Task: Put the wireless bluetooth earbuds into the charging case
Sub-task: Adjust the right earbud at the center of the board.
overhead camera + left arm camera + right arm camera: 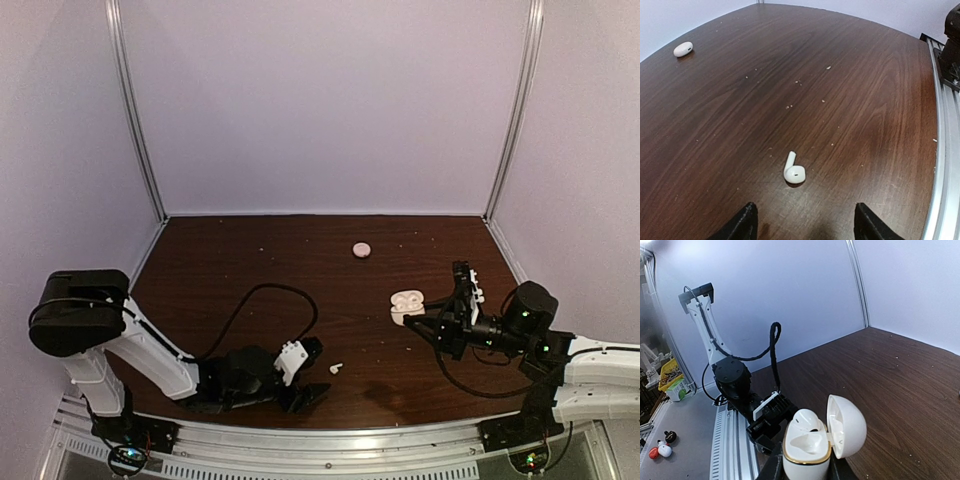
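**Two grippers: one clamped on the case, one spread before a loose earbud**

We see the right gripper (pixel 807 472) closed around the lower body of the charging case (pixel 809 442), holding it upright above the table (pixel 250 260). The case's hinged lid stands open, swung off to one side. Inside the case a rounded white form fills one well; we cannot tell whether that is an earbud.

Well to the left of the case, and closer to the table's near edge, we find the left gripper (pixel 805 222) low over the wood with its jaws apart and nothing between them. Just ahead of its fingertips, on the side toward the case, a single white earbud (pixel 794 170) lies flat on the table with its stem pointing away from the gripper. It touches neither finger.

Beyond the case, toward the back wall and a little to its left, a pale pink disc (pixel 361 249) rests on the wood. Small light crumbs (pixel 790 106) are scattered on the table between the earbud and the disc.
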Available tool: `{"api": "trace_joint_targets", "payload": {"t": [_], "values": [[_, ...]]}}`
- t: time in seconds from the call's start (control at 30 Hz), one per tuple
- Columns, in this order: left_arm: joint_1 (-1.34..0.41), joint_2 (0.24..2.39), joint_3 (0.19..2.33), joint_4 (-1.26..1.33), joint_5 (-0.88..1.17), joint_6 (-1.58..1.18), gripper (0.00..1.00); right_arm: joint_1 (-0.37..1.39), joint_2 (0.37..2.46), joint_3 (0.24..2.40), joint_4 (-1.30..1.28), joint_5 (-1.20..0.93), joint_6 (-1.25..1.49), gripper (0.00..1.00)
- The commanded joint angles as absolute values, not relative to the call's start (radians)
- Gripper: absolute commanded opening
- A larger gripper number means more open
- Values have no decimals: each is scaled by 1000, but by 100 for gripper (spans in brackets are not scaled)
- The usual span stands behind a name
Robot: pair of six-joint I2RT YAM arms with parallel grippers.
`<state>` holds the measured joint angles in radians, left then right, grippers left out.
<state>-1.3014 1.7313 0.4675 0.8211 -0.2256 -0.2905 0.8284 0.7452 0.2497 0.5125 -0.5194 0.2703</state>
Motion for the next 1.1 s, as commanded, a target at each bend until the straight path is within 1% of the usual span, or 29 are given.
{"api": "trace_joint_targets", "payload": {"t": [0.0, 0.37, 0.63, 0.87, 1.07], "values": [[-1301, 1800, 497, 970, -200, -263, 64, 820, 741, 245, 516, -532, 279, 0], [-1292, 1888, 597, 859, -201, -259, 53, 818, 749, 255, 512, -538, 272, 0], [-1284, 1923, 649, 795, -210, -269, 47, 818, 741, 253, 508, -538, 272, 0], [-1282, 1940, 688, 721, -264, -285, 37, 818, 732, 250, 501, -536, 269, 0], [-1282, 1958, 751, 593, -307, -307, 33, 818, 728, 248, 499, -536, 267, 0]]}}
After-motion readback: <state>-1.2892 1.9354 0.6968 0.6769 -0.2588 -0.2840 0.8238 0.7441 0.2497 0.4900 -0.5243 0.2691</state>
